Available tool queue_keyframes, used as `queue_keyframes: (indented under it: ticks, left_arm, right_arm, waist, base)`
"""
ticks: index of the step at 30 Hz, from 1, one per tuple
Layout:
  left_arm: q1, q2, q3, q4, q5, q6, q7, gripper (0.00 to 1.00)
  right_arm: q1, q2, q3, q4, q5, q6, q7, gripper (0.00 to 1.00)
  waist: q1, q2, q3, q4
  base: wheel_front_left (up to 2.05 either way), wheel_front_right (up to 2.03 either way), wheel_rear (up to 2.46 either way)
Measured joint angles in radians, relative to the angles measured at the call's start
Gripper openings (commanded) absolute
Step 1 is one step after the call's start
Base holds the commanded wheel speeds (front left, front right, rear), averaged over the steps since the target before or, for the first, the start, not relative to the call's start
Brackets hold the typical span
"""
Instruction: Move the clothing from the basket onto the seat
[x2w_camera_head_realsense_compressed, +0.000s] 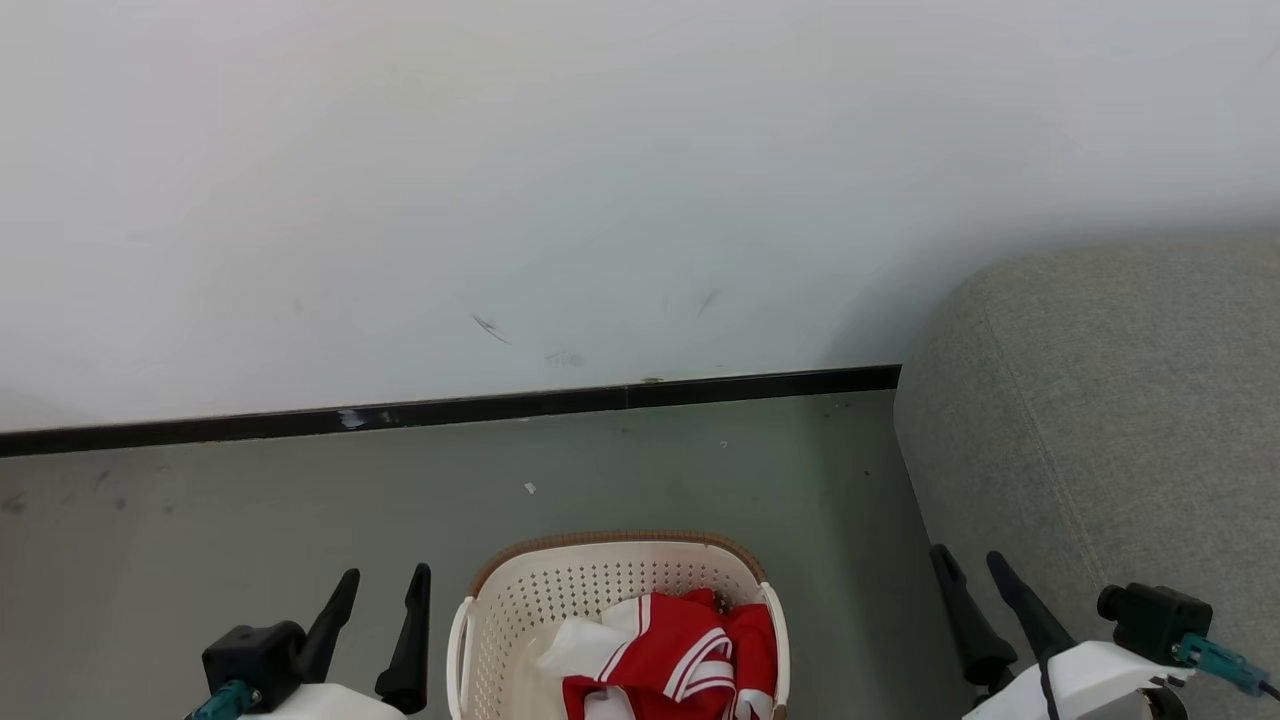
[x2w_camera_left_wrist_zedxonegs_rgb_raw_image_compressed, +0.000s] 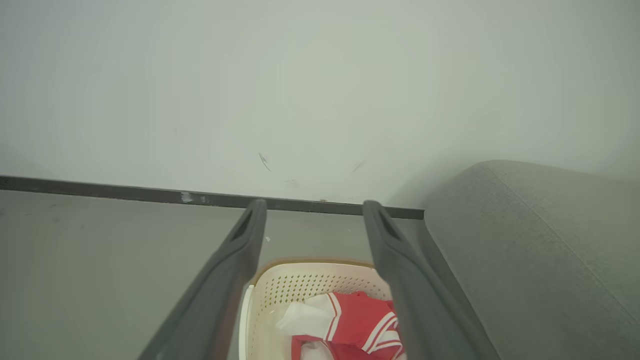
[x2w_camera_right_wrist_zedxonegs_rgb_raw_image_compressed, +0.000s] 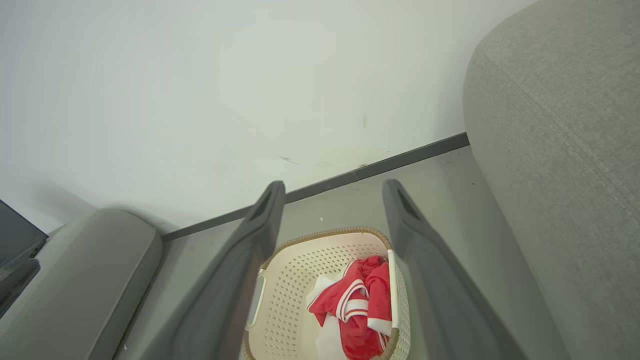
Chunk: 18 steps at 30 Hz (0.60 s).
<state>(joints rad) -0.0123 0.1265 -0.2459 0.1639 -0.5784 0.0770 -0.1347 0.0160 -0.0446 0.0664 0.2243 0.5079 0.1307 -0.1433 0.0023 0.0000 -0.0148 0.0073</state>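
Note:
The cream perforated basket with a brown rim stands on the grey floor at the bottom centre of the head view. Red clothing with white stripes and a white panel lies crumpled in its right half, also seen as clothing in basket and clothing in basket. The grey seat rises to the right of the basket. My left gripper is open, left of the basket. My right gripper is open in front of the seat's left edge. Both hold nothing.
A white wall with a black skirting strip runs behind the basket. In the right wrist view another grey cushion lies at the lower left, with a dark object at the far left edge. Bare grey floor spreads left of the basket.

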Motion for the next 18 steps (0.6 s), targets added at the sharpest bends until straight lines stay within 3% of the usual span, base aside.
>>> queue_keyframes:
  ticks: [18]
  left_arm:
    - [0.0,-0.01,-0.028,-0.001,0.166,0.061,-0.056,1.0]
  right_arm:
    - [0.0,0.003,0.01,-0.032,-0.266,0.0,-0.047,1.0]
  waist:
    - [-0.0015,0.0,0.003,0.002]
  base:
    - [0.0,0.0,0.0]
